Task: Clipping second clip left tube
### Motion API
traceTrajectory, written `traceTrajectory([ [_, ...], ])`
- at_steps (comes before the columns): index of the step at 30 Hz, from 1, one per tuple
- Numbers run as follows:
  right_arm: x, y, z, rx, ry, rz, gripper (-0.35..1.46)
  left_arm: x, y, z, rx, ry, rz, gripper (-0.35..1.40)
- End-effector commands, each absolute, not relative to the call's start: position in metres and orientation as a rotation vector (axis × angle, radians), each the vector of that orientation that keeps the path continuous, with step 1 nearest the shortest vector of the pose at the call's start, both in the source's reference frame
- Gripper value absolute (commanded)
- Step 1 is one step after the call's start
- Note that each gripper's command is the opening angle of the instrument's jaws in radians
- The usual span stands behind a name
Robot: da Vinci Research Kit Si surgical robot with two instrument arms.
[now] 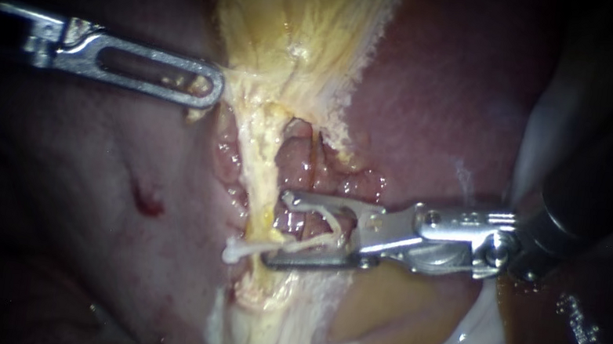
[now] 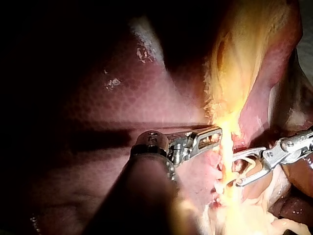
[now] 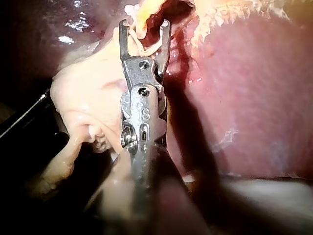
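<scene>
Left tube [image 1: 263, 190] runs down the centre of the endoscope view; our right instrument's hand [image 1: 277, 226], lower right, holds a white clip [image 1: 265, 247] wide open astride it, while our left instrument's hand [image 1: 205, 91], upper left, grips pale yellow tissue [image 1: 291, 51]. The left wrist view shows the clip's legs apart; the right wrist view too, so we judge placing done, squeezing left.

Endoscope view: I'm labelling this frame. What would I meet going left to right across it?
left instrument → tube → right instrument. Its white clip crosses the tube, so I leave it unplaced.
</scene>
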State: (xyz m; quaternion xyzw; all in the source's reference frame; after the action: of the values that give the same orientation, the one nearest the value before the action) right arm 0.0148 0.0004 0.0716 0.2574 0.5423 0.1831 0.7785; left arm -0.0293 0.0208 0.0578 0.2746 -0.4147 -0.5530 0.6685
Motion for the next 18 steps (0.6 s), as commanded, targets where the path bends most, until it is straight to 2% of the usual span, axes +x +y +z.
traceTrajectory([
  [1, 0.0147, 0.0005, 0.0717, 0.557, 1.174, 0.396, 0.5, -0.0293, 0.0208, 0.0578, 0.619, -0.935, -1.247, -0.35],
  [18, 0.0169, 0.0006, 0.0719, 0.707, 1.278, 0.395, 0.5, -0.0294, 0.0207, 0.058, 0.615, -0.935, -1.249, -0.35],
])
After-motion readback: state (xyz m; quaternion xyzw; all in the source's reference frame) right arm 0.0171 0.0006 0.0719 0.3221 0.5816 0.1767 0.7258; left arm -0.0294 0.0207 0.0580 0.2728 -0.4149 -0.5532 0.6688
